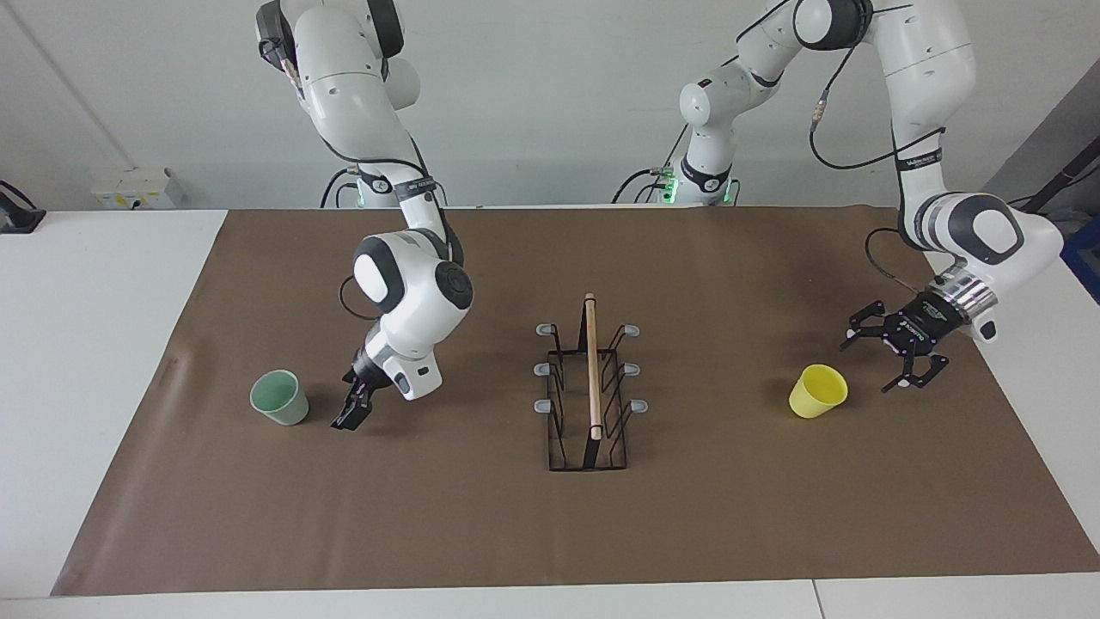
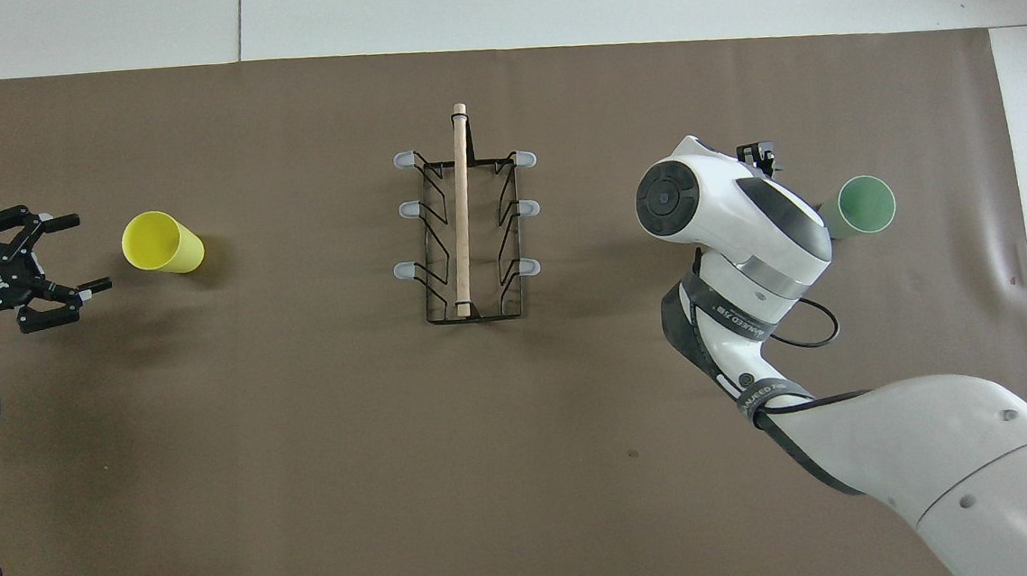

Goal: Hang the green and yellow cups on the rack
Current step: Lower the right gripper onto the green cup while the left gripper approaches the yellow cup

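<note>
Cups first: the green cup [image 1: 280, 396] stands upright on the brown paper [image 1: 481, 533] toward the right arm's end of the table, and the yellow cup [image 1: 817, 390] stands toward the left arm's end. Between them, mid-table, sits the rack [image 1: 589, 430], black wire, wooden rod [image 1: 591, 365] along the top, six grey-tipped pegs, every one bare. Both cups are well apart from it.

The paper covers most of a white table [image 1: 94, 344], with a plain pale wall [image 1: 533, 86] at the robots' end. A white box [image 1: 137, 187] sits by the wall, and green lights glow at the arm bases.

The right gripper [image 1: 351, 413] hangs low just beside the green cup, pointing down at the paper, holding nothing. Whether its fingers are open or closed, I cannot tell for sure. The left gripper [image 1: 894, 357] is just beside the yellow cup, fingers [image 1: 859, 331] spread wide, nothing between them.

The facing view shows the gap between the right gripper and the green cup plainly. From overhead, the right arm's wrist covers part of that cup [image 2: 865, 206] and only a scrap of the gripper [image 2: 759, 155] peeks out. Overhead does better with the left gripper [image 2: 75, 253]: both fingers clear, lying level, opening toward the yellow cup [image 2: 160, 243] and not touching it. It also shows the rack [image 2: 475, 313] as a neat rectangle.
</note>
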